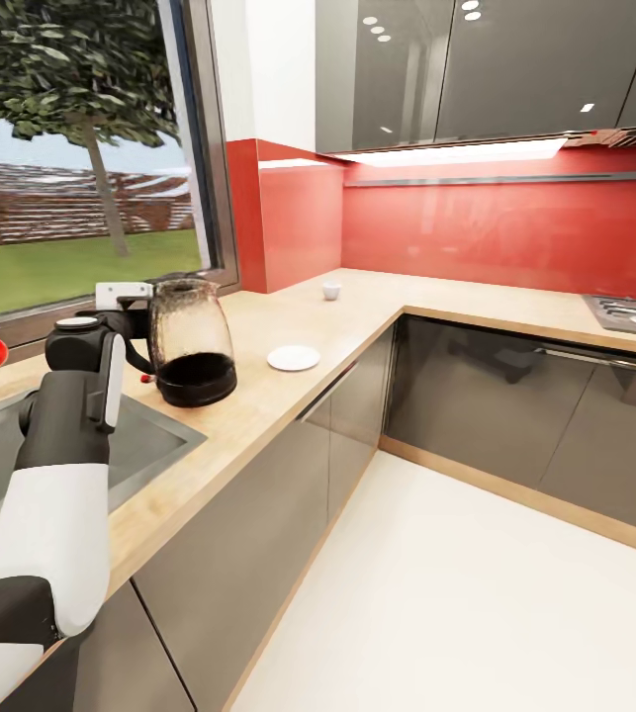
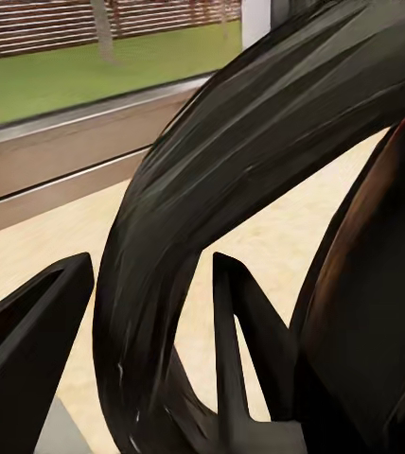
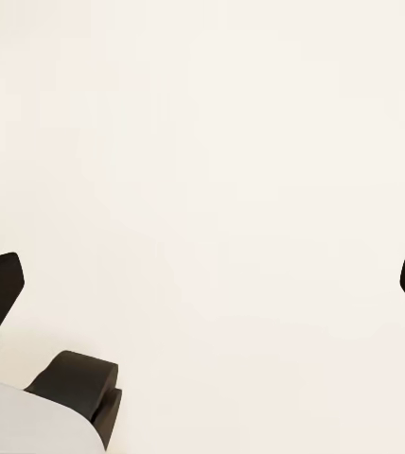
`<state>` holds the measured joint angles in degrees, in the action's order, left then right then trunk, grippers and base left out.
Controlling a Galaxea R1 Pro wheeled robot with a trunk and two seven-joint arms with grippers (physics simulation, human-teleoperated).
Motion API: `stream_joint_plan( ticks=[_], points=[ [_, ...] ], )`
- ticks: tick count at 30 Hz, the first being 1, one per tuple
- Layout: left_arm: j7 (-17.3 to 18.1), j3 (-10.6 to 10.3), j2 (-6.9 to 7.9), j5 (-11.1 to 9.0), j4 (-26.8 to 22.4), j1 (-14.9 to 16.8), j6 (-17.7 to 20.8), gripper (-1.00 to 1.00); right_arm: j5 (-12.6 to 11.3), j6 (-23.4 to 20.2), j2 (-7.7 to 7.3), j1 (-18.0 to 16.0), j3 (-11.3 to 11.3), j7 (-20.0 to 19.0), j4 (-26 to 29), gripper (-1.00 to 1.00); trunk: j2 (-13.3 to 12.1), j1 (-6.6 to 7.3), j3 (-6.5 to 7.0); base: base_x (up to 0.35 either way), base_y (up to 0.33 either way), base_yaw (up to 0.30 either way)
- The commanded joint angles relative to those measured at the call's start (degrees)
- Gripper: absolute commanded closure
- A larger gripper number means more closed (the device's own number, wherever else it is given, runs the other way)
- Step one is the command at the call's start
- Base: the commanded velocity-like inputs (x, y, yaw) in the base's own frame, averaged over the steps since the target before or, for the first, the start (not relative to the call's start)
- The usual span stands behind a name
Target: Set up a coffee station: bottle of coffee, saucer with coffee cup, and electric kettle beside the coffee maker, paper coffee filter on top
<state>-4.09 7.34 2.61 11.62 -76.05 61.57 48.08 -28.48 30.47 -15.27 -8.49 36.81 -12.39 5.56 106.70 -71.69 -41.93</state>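
Head view: left gripper (image 1: 137, 331) closed around black handle of clear glass electric kettle (image 1: 191, 341), standing on light-wood countertop (image 1: 258, 381) near its front edge.
Saucer: small round white saucer (image 1: 294, 358) beside kettle.
Cup: small white coffee cup (image 1: 331, 290) toward counter's back corner.
Right wrist view: right gripper (image 3: 207, 284) fingers wide apart, empty.

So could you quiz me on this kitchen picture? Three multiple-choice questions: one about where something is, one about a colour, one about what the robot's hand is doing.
1. Where does the saucer lie?
A. in the sink
B. on the countertop, right of the electric kettle
C. on the floor

2. What colour is the wall behind the coffee cup?
A. red
B. blue
C. white

3. What is the left gripper doing?
A. hanging open over the floor
B. pinching the saucer
C. closed around the kettle's black handle

Answers: 1 B, the white plate sits on the wood slab beside the kettle. 2 A, glossy red panels back the corner. 3 C, the left wrist view shows the fingers either side of the handle.
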Motion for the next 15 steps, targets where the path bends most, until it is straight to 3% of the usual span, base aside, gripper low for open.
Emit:
stream_joint_plan(
  ticks=[1, 7, 15],
  points=[
    [-0.1, 0.0, 0.02, 0.2, -0.1, 0.0, 0.3, 1.0, -0.6, 0.1, -0.02, 0.0, 0.2, -0.4, 0.0, -1.0, 0.0, 0.01, -0.05, -0.015, 0.0, 0.0],
    [-0.1, 0.0, 0.0, 0.2, -0.2, 0.0, 0.2, 1.0, -0.6, 0.1, -0.02, 0.0, 0.2, -0.4, 0.0, -1.0, 0.0, 0.01, -0.05, -0.005, 0.0, 0.0],
    [-0.1, -0.1, -0.06, 0.2, -0.3, 0.0, 0.2, 1.0, -0.6, 0.1, -0.02, 0.0, 0.2, -0.4, 0.0, -1.0, -3.2, 1.77, 1.38, 0.0, 0.0, 0.0]
  ],
)
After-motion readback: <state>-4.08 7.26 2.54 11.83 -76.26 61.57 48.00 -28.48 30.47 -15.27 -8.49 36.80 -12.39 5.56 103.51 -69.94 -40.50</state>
